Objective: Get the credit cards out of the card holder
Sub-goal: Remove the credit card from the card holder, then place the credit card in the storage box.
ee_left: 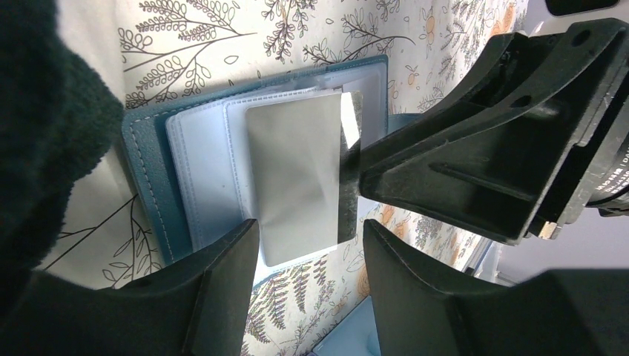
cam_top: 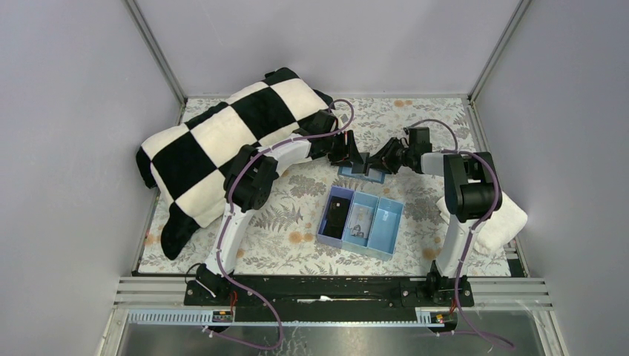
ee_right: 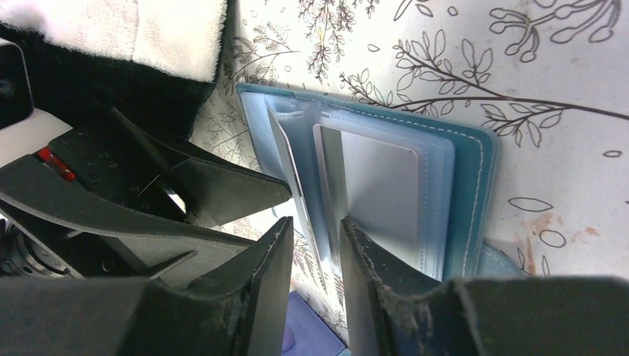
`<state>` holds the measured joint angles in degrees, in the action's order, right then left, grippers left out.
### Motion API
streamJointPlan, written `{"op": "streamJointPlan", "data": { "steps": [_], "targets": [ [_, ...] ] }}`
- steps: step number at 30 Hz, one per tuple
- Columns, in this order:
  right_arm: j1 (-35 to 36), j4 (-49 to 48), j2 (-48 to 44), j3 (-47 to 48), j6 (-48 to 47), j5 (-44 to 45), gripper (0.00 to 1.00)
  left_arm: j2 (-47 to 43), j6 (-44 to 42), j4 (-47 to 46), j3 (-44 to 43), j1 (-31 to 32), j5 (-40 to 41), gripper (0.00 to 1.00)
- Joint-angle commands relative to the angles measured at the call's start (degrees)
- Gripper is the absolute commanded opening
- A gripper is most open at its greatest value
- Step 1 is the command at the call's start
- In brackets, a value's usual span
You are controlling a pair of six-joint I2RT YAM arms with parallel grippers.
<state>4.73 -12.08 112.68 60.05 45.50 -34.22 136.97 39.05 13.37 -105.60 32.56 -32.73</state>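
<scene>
I see my right gripper (ee_right: 317, 245) closing on a thin grey card (ee_left: 297, 178) from the blue-teal bifold holder (ee_right: 467, 185); left gripper (ee_left: 310, 241) is part open.

Even bright overhead light on my bench (cam_top: 297, 215); soft shadows, glare on card (ee_left: 350, 122), my wrist views blurred up close.

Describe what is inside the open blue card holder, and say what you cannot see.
Inside the card holder are clear plastic sleeves and one grey credit card, sticking out where the right pincer is closing on it. Whether more cards sit in the sleeves underneath is hidden.
</scene>
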Motion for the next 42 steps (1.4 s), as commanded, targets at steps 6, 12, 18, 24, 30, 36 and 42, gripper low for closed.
{"op": "streamJointPlan", "data": {
  "steps": [6, 12, 18, 24, 30, 36, 42],
  "targets": [
    [1.6, -4.0, 1.6, 1.7, 1.0, -2.8, 0.18, 0.6, -0.7, 0.9, 1.5, -1.0, 1.2, 0.59],
    [1.5, -2.1, -1.6, 0.0, 0.2, 0.7, 0.0, 0.5, -0.4, 0.9, 1.4, -1.0, 1.9, 0.59],
    [-0.2, 3.0, -5.4, -1.9, -3.2, 4.8, 0.0, 0.1, 0.0, 0.9, 2.4, -1.8, 2.4, 0.59],
    [-3.9, 5.5, -9.6, -5.0, -5.1, 5.5, 0.0, -0.4, 0.0, 0.8, 3.0, -2.3, 2.4, 0.59],
    [-4.4, 10.6, -16.6, -5.0, -7.9, 8.4, 0.0, -1.6, -0.2, 1.5, 2.3, -2.3, 2.9, 0.59],
    [-4.4, 18.0, -28.0, -5.3, -10.1, 8.7, 0.0, -7.0, -2.0, 4.5, 1.6, -2.3, 5.5, 0.61],
    [0.8, 26.9, -38.6, -5.8, -10.6, 11.7, 0.0, -15.7, -2.5, 5.2, 2.9, -2.2, 8.3, 0.65]
  ]
}}
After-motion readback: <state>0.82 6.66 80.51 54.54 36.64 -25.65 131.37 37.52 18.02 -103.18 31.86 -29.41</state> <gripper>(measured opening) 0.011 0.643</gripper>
